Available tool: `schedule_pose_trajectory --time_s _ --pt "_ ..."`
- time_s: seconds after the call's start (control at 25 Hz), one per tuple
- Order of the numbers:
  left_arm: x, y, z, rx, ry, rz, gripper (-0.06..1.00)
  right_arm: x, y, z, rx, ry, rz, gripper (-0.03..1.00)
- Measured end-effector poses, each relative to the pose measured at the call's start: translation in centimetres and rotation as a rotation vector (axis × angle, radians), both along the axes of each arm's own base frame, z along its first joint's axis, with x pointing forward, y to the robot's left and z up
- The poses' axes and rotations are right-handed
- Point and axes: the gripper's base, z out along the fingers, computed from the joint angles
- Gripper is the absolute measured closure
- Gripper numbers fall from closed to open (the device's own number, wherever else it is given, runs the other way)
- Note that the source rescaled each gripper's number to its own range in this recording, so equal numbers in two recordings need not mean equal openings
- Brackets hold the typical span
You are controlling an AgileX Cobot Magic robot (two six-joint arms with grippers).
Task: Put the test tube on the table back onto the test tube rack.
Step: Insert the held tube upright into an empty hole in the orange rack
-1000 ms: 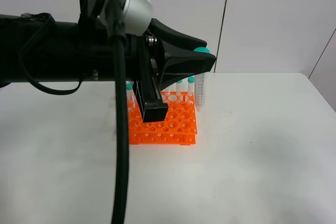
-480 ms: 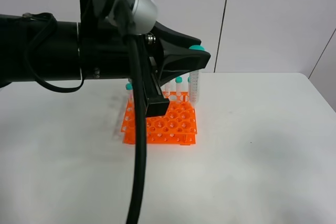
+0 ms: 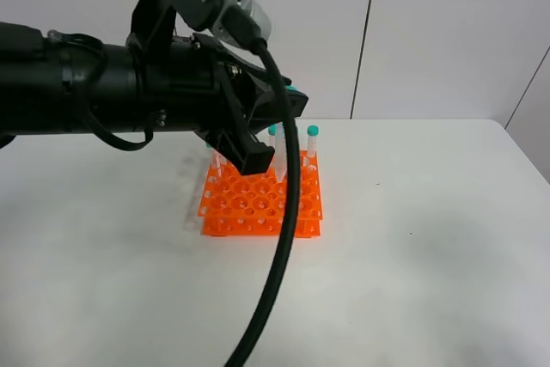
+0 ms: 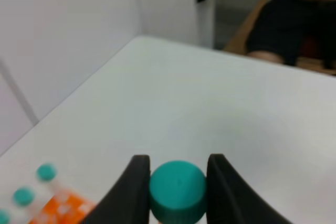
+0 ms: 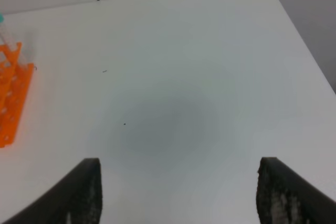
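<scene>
One test tube (image 4: pixel 177 191) in the left claw (image 4: pixel 177 180), above the rack (image 3: pixel 249 212)

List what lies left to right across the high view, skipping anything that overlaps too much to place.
arm → rack → middle wall seam → far right corner of the table. The tubes are left out because they overlap the rack.

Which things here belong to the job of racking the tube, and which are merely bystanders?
Job: test tube, clamped in left end effector; orange rack; table.
Bystanders: tubes already racked; open right end effector; seated person.
</scene>
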Motion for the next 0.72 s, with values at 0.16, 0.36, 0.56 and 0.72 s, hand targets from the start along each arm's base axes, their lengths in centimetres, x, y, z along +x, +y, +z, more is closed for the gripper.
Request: schedule_pose_trajectory --time_s 0.16,0.36,0.56,0.72 --pt "1.0 0.9 0.2 -0.05 0.01 0.169 0.94 0.0 0.0 0.0 0.0 0.0 0.0 0.17" --pt "2.0 1.7 0.7 -0.183 0.005 0.289 0.94 0.0 0.0 0.0 0.0 0.0 0.0 0.17" --pt "3.1 1.6 -0.6 -0.193 0.025 0.294 0.94 0.0 0.0 0.0 0.0 0.0 0.0 0.17" --pt "4.3 1.5 -1.4 -0.215 0.001 0.31 0.94 0.0 0.0 0.0 0.0 0.0 0.0 0.17"
